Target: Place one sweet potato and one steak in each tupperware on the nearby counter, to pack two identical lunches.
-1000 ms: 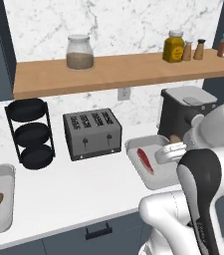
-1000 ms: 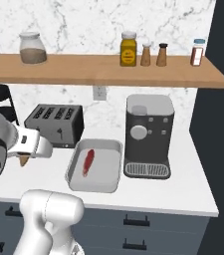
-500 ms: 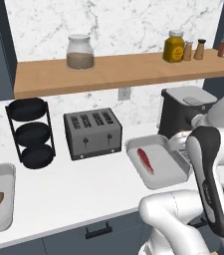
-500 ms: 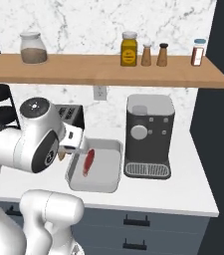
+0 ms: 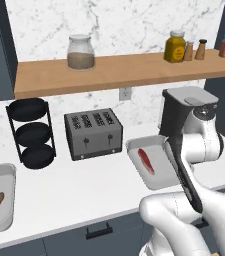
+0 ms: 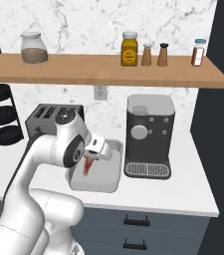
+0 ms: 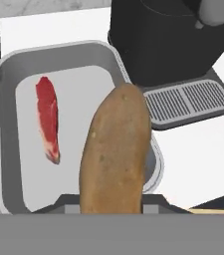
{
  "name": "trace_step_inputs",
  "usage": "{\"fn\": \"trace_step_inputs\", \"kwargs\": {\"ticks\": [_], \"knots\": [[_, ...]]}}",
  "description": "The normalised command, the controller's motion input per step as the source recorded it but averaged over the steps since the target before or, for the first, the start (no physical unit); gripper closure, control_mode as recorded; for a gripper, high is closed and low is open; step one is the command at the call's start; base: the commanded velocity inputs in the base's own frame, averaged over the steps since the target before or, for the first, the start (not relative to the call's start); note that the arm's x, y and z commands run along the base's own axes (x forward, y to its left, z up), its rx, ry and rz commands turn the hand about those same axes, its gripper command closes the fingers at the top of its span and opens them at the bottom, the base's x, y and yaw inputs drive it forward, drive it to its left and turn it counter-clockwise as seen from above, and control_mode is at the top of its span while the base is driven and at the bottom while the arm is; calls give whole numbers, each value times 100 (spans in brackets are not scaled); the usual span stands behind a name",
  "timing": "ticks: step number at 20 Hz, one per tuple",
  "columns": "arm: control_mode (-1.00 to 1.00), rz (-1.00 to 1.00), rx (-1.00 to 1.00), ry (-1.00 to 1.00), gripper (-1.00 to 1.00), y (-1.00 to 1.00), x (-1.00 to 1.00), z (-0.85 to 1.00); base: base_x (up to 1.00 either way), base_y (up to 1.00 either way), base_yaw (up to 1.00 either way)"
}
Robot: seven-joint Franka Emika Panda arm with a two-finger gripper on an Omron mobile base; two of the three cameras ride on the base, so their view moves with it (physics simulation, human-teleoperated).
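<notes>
One steak (image 5: 146, 160) lies alone in the tupperware (image 5: 134, 148) beside the coffee machine (image 5: 181, 107), seen from the left. From the right, my arm covers only the upper-left part of it. On the hand view, my end effector (image 7: 111, 201) grips a sweet potato (image 7: 114, 154) above it; next I lower and release.

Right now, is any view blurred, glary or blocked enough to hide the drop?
Hand view: sharp, no glare, but the held sweet potato covers the tupperware's right side. Right base view: the arm masks only the tupperware's upper-left part. Left base view: steak clear, evenly lit.
</notes>
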Motion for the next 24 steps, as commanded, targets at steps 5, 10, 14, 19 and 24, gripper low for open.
{"fn": "trace_step_inputs", "kwargs": {"ticks": [5,10,14,19,24], "knots": [[-100,0,0,8,100,-3,68,-36,0,0,0],[-100,8,0,11,100,0,34,-49,0,0,0],[-100,7,0,7,100,0,26,-44,0,0,0],[-100,3,0,1,-100,0,26,-29,0,0,0],[-100,0,0,-2,-100,0,29,0,0,0,0]]}}
